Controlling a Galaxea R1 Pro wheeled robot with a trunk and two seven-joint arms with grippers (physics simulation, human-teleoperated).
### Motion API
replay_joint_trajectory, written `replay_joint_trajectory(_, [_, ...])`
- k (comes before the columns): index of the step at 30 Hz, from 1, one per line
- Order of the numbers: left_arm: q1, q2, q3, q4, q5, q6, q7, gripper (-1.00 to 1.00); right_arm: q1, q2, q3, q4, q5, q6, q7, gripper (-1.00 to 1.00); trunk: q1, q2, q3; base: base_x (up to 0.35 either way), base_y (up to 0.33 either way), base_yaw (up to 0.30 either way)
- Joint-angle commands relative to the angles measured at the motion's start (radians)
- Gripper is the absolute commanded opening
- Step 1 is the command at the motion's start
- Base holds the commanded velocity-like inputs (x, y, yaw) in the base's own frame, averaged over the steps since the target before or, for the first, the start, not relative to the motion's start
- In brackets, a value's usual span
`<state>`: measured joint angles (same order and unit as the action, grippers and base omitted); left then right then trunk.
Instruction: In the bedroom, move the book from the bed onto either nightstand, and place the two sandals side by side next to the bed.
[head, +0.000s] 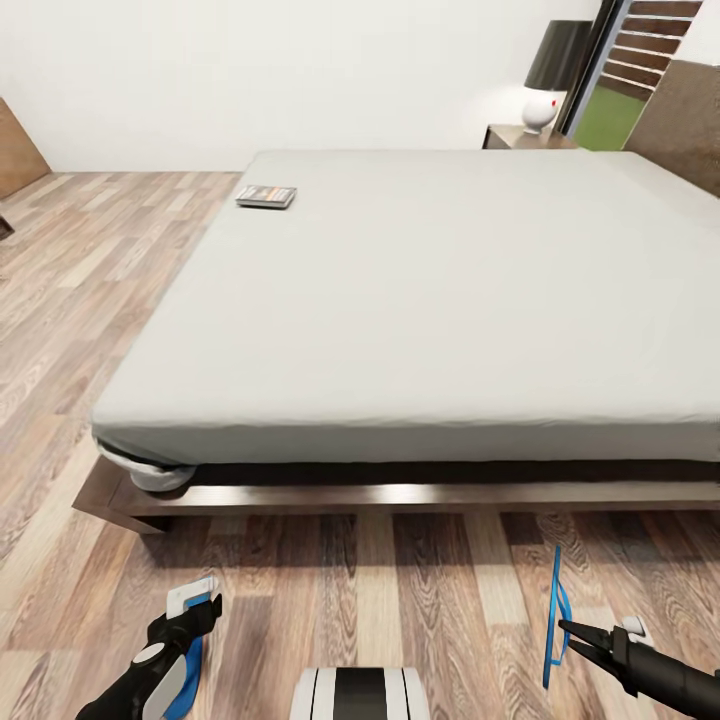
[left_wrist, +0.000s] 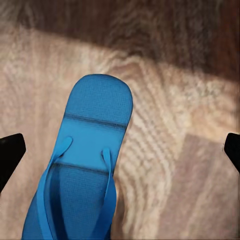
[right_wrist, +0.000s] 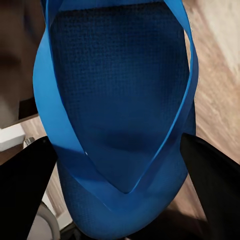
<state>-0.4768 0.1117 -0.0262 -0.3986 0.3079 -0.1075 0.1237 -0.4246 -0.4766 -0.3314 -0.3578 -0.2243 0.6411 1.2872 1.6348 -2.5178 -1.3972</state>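
Note:
The book lies flat on the far left corner of the bed. One blue sandal lies sole-down on the plank floor in front of the bed. My left gripper hovers over it, open, fingers wide apart and off it. My right gripper is shut on the other sandal, which hangs upright on its edge above the floor at the bed's near side. In the right wrist view this sandal sits between the dark fingers. A nightstand stands beyond the bed's far side.
A white lamp with a dark shade stands on the nightstand, beside a window. The bed's dark wooden frame juts out low at the front. Plank floor runs along the bed's left side. My base is at the bottom centre.

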Motion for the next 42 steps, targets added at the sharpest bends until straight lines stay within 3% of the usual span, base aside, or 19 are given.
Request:
replay_joint_trajectory(1, [0.000,0.000,-0.003,0.000,0.006,-0.003,0.001,1.00,0.000,0.000,-0.001,0.000,-0.001,0.008,0.001,-1.00,-0.001,0.000,0.003,0.000,0.000,0.000])
replay_joint_trajectory(6, [0.000,0.006,-0.002,0.000,0.007,-0.002,-0.021,1.00,0.000,0.000,-0.001,0.000,0.000,0.005,0.001,-1.00,-0.001,0.000,0.003,0.000,0.000,0.000])
replay_joint_trajectory(9, [0.000,0.020,0.003,0.000,0.009,0.001,-0.102,1.00,0.000,0.000,-0.001,0.000,0.000,0.003,0.001,-1.00,-0.001,0.000,0.003,0.000,0.000,0.000])
replay_joint_trajectory(11, [0.000,0.054,0.026,-0.001,0.028,0.035,-0.248,1.00,0.000,0.000,-0.001,0.001,0.000,0.001,0.000,-1.00,-0.001,0.000,0.003,0.000,0.000,0.000])
replay_joint_trajectory(12, [0.000,0.089,0.051,-0.001,0.053,0.078,-0.352,1.00,0.000,0.000,-0.001,0.001,0.000,0.001,0.000,-1.00,-0.001,0.000,0.003,0.000,0.000,0.000])
replay_joint_trajectory(13, [0.000,0.103,0.060,-0.001,0.064,0.094,-0.390,1.00,0.000,0.000,-0.001,0.001,0.000,0.001,0.000,-1.00,-0.001,0.000,0.003,0.000,0.000,0.000])
replay_joint_trajectory(15, [0.000,0.157,0.089,-0.001,0.108,0.154,-0.563,1.00,0.000,0.000,-0.001,0.001,0.002,0.000,-0.001,-1.00,-0.001,0.000,0.003,0.000,0.000,0.000])
replay_joint_trajectory(17, [0.002,0.210,0.106,0.006,0.143,0.197,-0.835,1.00,0.000,0.000,-0.001,0.001,0.006,-0.002,-0.006,-1.00,-0.001,0.000,0.003,0.000,0.000,0.000])
replay_joint_trajectory(18, [0.003,0.220,0.108,0.013,0.147,0.202,-0.900,1.00,0.000,0.000,-0.001,0.001,0.007,-0.002,-0.008,-1.00,-0.001,0.000,0.003,0.000,0.000,0.000])
replay_joint_trajectory(20, [0.004,0.231,0.110,0.026,0.152,0.208,-0.973,1.00,0.000,0.000,0.000,0.000,0.008,-0.003,-0.011,-1.00,-0.001,0.000,0.003,0.000,0.000,0.000])
replay_joint_trajectory(23, [0.005,0.238,0.112,0.036,0.155,0.211,-1.014,1.00,0.000,0.000,0.000,-0.018,0.011,-0.005,-0.029,-1.00,-0.001,0.000,0.003,0.000,0.000,0.000])
replay_joint_trajectory(25, [0.006,0.238,0.111,0.037,0.154,0.211,-1.021,1.00,0.000,0.001,0.001,-0.058,0.012,-0.005,-0.088,-1.00,-0.001,0.000,0.003,0.000,0.000,0.000])
replay_joint_trajectory(31, [0.006,0.236,0.111,0.038,0.154,0.212,-1.025,1.00,0.000,0.001,0.007,-0.162,0.014,-0.006,-0.474,-1.00,-0.001,0.000,0.003,0.000,0.000,0.000])
replay_joint_trajectory(34, [0.006,0.235,0.111,0.038,0.154,0.212,-1.026,1.00,0.000,0.002,0.009,-0.183,0.017,-0.007,-0.614,-1.00,-0.001,0.000,0.003,0.000,0.000,0.000])
replay_joint_trajectory(36, [0.006,0.233,0.111,0.038,0.154,0.212,-1.025,1.00,0.000,0.004,0.010,-0.221,0.018,-0.007,-0.660,-1.00,-0.001,0.000,0.003,0.000,0.000,0.000])
replay_joint_trajectory(39, [0.006,0.232,0.111,0.038,0.154,0.212,-1.024,1.00,0.000,0.005,0.012,-0.269,0.043,-0.008,-0.677,-1.00,-0.001,0.000,0.003,0.000,0.000,0.000])
replay_joint_trajectory(42, [0.006,0.232,0.111,0.038,0.154,0.212,-1.023,1.00,0.000,0.007,0.011,-0.288,0.132,-0.008,-0.719,-1.00,-0.001,0.000,0.003,0.000,0.000,0.000])
